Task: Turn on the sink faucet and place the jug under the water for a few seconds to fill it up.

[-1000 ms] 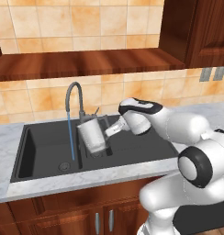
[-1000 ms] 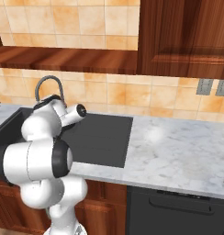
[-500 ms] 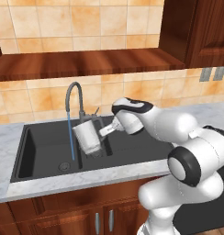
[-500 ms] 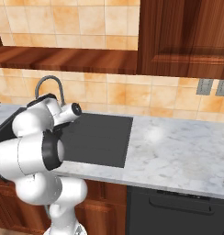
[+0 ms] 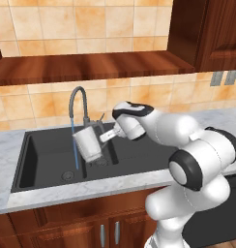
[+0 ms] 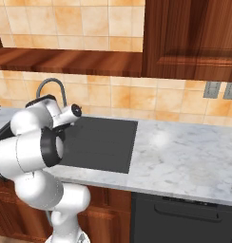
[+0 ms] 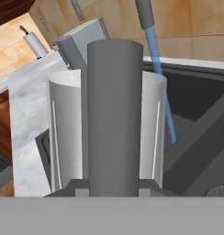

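Moved: jug carried left, closer to the water.
Gripper: clamped on jug handle.
Gap: stream just left of jug, over sink; shift left.

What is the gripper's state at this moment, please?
Gripper: closed, holding the jug by its handle above the sink.

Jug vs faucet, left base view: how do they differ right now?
The jug is a squat, pale, translucent cup; the faucet is a tall, slim grey gooseneck. The jug hangs tilted over the sink, held in the shut pincer; the faucet stands fixed and upright. Water leaves the faucet and passes beside the jug. Both are at the sink.
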